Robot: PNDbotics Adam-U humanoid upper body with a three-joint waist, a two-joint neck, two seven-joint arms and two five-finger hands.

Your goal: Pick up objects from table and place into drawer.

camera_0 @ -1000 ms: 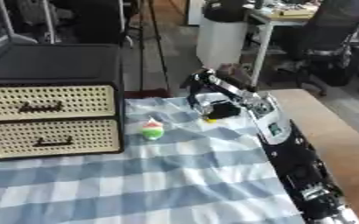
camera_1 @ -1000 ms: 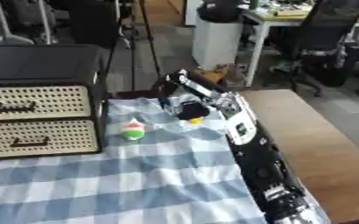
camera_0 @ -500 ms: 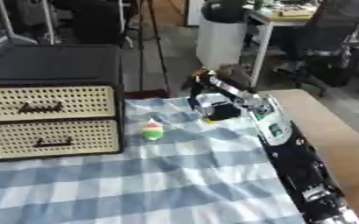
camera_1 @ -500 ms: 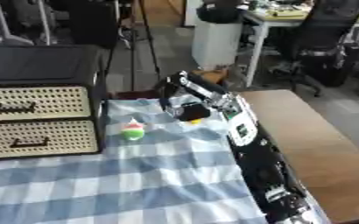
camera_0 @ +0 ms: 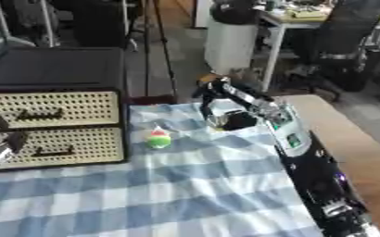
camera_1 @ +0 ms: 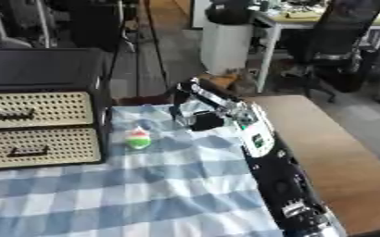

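Drawers (camera_0: 51,122) of the rattan-front cabinet are both closed at the desk's (camera_1: 331,152) left. On the checked cloth (camera_0: 185,185) beside them we see a small green-and-red object (camera_0: 158,139). Our right hand (camera_0: 225,118) hangs near the far edge, its fingers partly open and holding nothing. Whether our left hand (camera_0: 0,148) is closed, we cannot tell.

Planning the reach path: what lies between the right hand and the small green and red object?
Only bare checked cloth lies between right hand and green and red object, seen in both eye views.

The right arm (camera_0: 307,152) is black with silver joints, a pale forearm panel bearing green marks.
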